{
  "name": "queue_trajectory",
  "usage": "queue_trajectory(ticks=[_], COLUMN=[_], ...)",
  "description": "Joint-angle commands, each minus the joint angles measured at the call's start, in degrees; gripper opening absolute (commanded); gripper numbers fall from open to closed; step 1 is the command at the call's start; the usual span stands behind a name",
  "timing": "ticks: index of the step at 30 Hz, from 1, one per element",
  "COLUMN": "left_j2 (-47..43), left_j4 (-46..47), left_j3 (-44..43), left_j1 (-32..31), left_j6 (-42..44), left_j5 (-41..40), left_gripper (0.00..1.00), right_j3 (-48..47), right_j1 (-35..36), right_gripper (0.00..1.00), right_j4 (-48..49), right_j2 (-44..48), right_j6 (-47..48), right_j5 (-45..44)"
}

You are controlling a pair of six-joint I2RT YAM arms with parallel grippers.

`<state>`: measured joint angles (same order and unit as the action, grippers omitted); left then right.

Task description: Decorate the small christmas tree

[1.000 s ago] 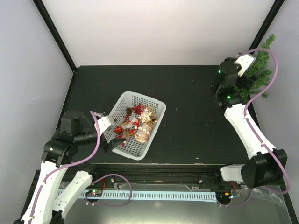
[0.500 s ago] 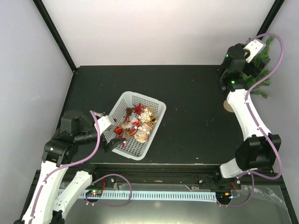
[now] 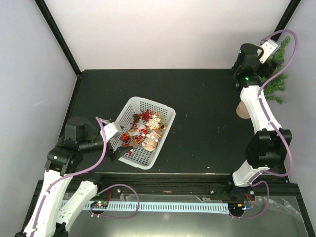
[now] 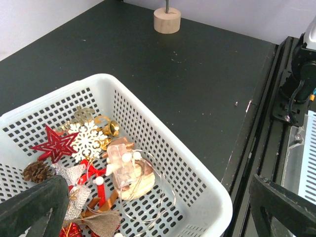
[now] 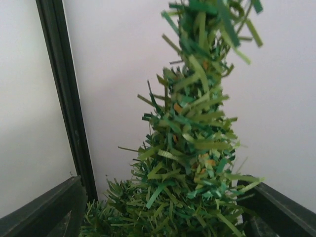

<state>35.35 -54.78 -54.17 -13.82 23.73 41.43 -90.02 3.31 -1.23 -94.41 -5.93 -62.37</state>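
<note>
The right arm (image 3: 256, 106) stretches up toward the 2 o'clock corner of the table (image 3: 197, 94), elbow down at 4 o'clock, wrist raised against the small christmas tree (image 3: 276, 74); the right gripper (image 5: 163, 212) is spread wide with the lower foliage between its fingers (image 5: 44, 212), and contact cannot be judged. The left arm (image 3: 64, 153) is folded at 8 o'clock; the left gripper (image 3: 119, 152) hangs wide apart and empty at the 8 o'clock side of the white basket (image 3: 165, 114). The tree stands by the table's 3 o'clock edge. The left wrist view shows its round tan base (image 4: 167, 20) flat on the table, stem upright; it also shows the red star (image 4: 52, 144), white snowflake (image 4: 88, 139) and pine cone (image 4: 37, 171) in the basket. Only the right wrist view shows the needles close up.
</note>
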Motion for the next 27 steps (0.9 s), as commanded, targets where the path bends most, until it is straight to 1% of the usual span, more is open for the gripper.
queue_trajectory(ticks=[1,3,7,9,11,14,17,23,27], left_j2=[-0.44,-0.53,-0.69,-0.72,-0.82,-1.30,-1.76,-1.40,-1.53], left_j4=[1.21,0.74,0.52,0.68,0.64,0.71,0.82,0.62,0.64], left_j3=[-0.22,-0.51,-0.58,-0.58,-0.62,-0.58,-0.58,-0.76,-0.85], left_j1=[0.46,0.47,0.47,0.47,0.45,0.47,0.47,0.47,0.47], left_j6=[-0.28,-0.01,0.08,0.05,-0.02,-0.17,-0.42,-0.35,-0.52], left_j5=[1.16,1.09,1.11,1.12,1.03,0.71,0.18,-0.11,-0.04], left_gripper=[0.99,0.99,0.99,0.99,0.99,0.99,0.99,0.99,0.99], right_j3=[-1.89,-1.88,-1.33,-0.28,0.01,-0.63,-0.81,0.51,1.55], right_j1=[-0.77,-1.35,-2.23,-2.42,-2.70,-3.05,-3.12,-3.07,-3.12], right_gripper=[0.81,0.79,0.70,0.61,0.49,0.33,0.23,0.12,0.08], right_j4=[-1.20,-1.99,-3.04,-2.25,-2.19,-3.79,-4.80,-4.15,-4.36], right_j2=[-0.20,-0.24,0.14,0.64,0.49,-0.06,0.12,1.41,3.14], right_j6=[-2.71,-3.62,-4.97,-5.08,-5.08,-6.51,-7.41,-7.29,-7.95], right_j5=[-0.14,0.17,0.68,0.92,1.55,2.47,3.25,4.49,5.80])
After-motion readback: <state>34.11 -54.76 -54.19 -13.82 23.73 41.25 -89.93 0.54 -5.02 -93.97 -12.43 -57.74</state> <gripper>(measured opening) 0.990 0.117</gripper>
